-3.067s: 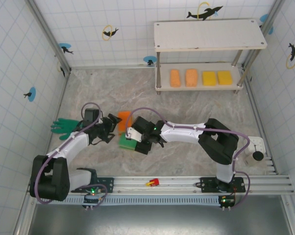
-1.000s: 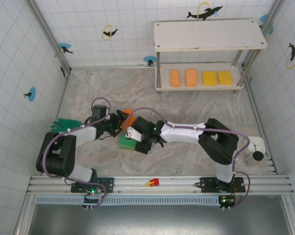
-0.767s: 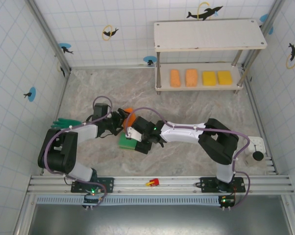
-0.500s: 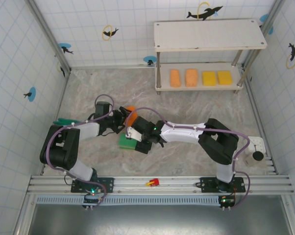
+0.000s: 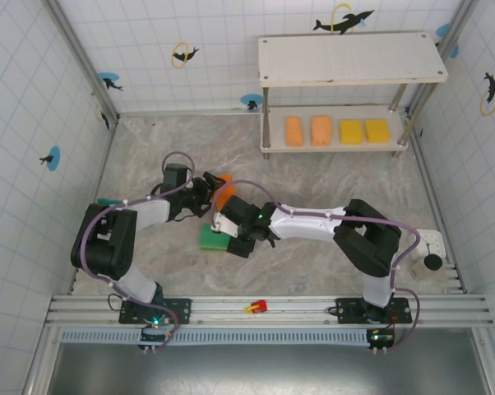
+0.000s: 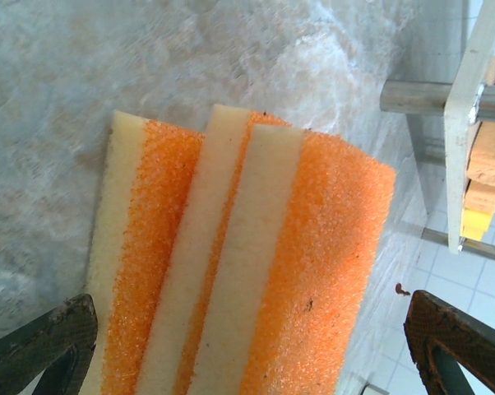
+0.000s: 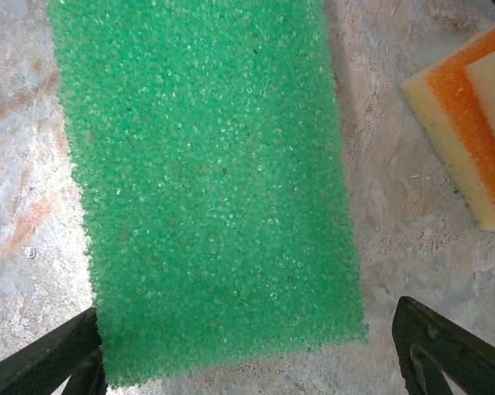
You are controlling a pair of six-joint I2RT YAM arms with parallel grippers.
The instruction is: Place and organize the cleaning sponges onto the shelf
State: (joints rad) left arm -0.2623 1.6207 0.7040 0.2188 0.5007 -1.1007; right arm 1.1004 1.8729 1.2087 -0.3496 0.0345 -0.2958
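Note:
Three orange and cream cleaning sponges lie overlapped on the floor, and they show as an orange patch from above. My left gripper is open around them. Its left finger is at the pile's edge, its right finger apart from it. A green sponge lies flat on the floor. My right gripper hangs open over its near end, straddling it without touching. The shelf stands at the back right with several orange and yellow sponges in a row on its lower board.
A sliver of green glove shows by the left arm. A small red object lies on the front rail. A white fixture sits at the right edge. Tiled walls close in the marbled floor.
My left gripper has swung up and to the right onto the orange sponges, which have shifted that way with it. The arm now covers most of the glove. The right arm has held still.

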